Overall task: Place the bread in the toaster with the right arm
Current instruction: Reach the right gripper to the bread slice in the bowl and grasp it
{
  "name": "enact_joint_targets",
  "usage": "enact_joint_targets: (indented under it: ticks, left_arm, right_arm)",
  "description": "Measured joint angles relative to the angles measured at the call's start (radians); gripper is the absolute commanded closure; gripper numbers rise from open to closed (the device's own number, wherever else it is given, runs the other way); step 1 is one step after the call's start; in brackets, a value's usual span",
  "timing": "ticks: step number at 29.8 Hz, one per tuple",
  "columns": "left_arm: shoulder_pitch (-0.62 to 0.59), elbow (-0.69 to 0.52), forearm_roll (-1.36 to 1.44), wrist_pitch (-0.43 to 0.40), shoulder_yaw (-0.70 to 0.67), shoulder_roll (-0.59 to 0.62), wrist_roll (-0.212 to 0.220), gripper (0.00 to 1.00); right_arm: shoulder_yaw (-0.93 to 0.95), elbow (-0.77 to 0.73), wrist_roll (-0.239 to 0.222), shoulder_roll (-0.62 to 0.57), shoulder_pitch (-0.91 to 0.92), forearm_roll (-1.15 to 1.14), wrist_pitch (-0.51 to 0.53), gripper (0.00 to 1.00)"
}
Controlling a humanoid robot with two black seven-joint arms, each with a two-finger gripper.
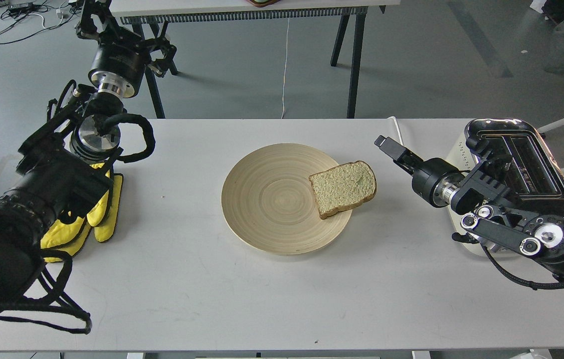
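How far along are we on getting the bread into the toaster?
Nothing is done yet: the bread lies on the right edge of the wooden plate. The right gripper holds nothing and sits above and right of the slice. Grasping, carrying and dropping it into the toaster remain.

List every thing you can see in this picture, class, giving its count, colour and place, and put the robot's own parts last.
Round wooden plate: one, pale beige, centre of the table.
Slice of sandwich bread: one, tan with brown crust, flat on the plate's right rim.
Boxy two-slot toaster: one, cream with chrome top, table's right end.
Yellow work gloves: two, table's left side.
White rectangular table: one, fills the foreground.
Second table: one, black legs, behind.
Left arm end effector: one, black, raised at top left.
Right arm end effector: one, black, slim, between the bread and the toaster.
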Motion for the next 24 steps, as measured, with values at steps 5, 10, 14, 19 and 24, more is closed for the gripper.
enact_joint_targets:
  ticks: [5, 10, 14, 19, 24]
  left_arm:
    - [0.0, 0.0, 0.0, 0.001, 0.0, 0.0, 0.0, 0.0]
    - [0.0, 0.0, 0.0, 0.002, -0.001, 0.0, 0.0, 0.0]
    - [0.0, 0.0, 0.0, 0.002, -0.008, 0.001, -0.001, 0.0]
    - [0.0, 0.0, -0.001, 0.002, -0.01, 0.002, -0.001, 0.0]
    - [0.0, 0.0, -0.001, 0.002, -0.007, 0.002, -0.001, 0.0]
  right_arm:
    - [-0.009, -0.068, -0.014, 0.058, -0.007, 0.005, 0.003, 0.18]
    - [-0.009, -0.12, -0.016, 0.106, -0.014, 0.014, 0.009, 0.22]
    - [-0.009, -0.134, -0.017, 0.152, -0.041, 0.014, 0.011, 0.31]
    - [-0.009, -0.155, -0.026, 0.177, -0.055, 0.014, 0.011, 0.49]
    - [-0.009, -0.173, -0.028, 0.185, -0.056, 0.017, 0.011, 0.85]
